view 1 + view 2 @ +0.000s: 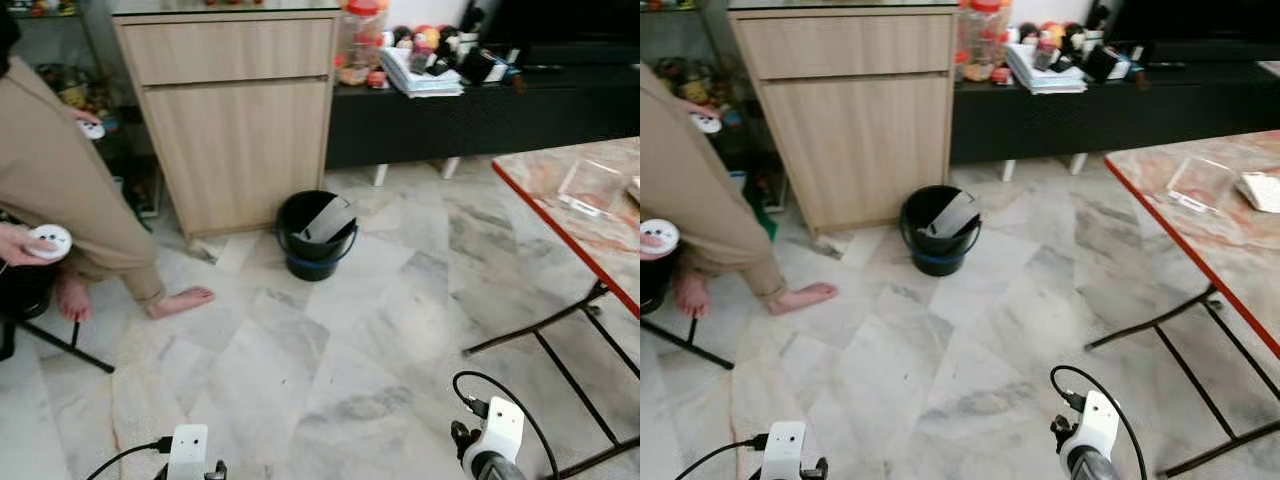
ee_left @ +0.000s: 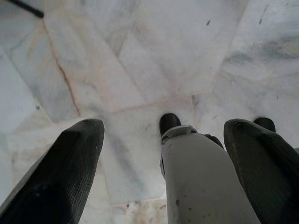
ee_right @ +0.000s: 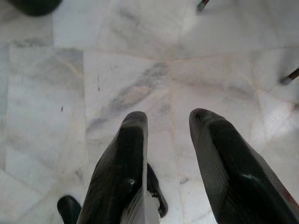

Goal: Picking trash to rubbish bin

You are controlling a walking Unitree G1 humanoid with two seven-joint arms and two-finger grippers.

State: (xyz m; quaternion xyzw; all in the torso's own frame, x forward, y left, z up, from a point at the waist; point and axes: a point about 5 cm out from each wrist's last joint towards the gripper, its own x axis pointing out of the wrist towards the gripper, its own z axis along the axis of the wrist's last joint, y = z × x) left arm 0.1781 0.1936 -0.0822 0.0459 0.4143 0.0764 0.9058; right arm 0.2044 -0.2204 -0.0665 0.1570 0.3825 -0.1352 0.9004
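Grey trash (image 1: 328, 219) leans slantwise in the upright bin (image 1: 300, 262); left hand (image 2: 163, 135) and right hand (image 3: 168, 126) released.

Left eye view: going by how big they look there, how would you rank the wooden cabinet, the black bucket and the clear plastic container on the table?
1. wooden cabinet, easily the largest.
2. black bucket, on the floor before it.
3. clear plastic container, on the red-edged table.

The container looks only somewhat smaller than the bucket.

head stereo down; wrists near floor (image 2: 154, 56).
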